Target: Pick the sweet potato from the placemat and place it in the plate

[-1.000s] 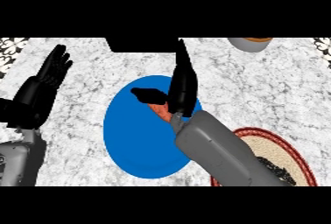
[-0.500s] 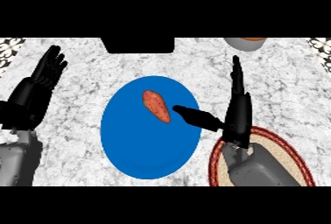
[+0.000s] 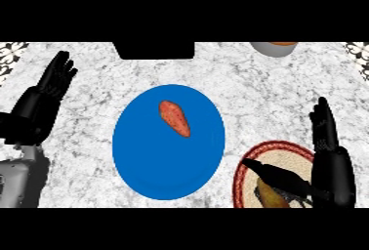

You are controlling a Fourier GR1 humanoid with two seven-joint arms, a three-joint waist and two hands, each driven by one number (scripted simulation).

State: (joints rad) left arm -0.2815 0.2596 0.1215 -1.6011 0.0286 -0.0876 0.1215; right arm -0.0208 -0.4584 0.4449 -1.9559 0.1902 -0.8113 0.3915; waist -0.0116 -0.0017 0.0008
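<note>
Sweet potato (image 3: 175,118) lies in blue plate (image 3: 151,166); right hand (image 3: 328,161) released, empty, over placemat (image 3: 249,166); left hand (image 3: 39,105) open at left edge.

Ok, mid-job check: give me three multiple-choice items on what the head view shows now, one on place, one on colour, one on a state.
1. Where does the sweet potato lie?
A. on the placemat
B. on the plate
C. in the right hand

2. What colour is the plate?
A. blue
B. white
C. green

3. How is the right hand?
A. curled round the sweet potato
B. open, holding nothing
C. pressing flat on the plate

Key: 1 B, the sweet potato rests in the plate's upper half, away from the red-rimmed placemat at lower right. 2 A, the plate is plain blue against the marbled counter. 3 B, its fingers stand straight above the placemat, apart from the sweet potato. The left hand rests open at the left edge.
</note>
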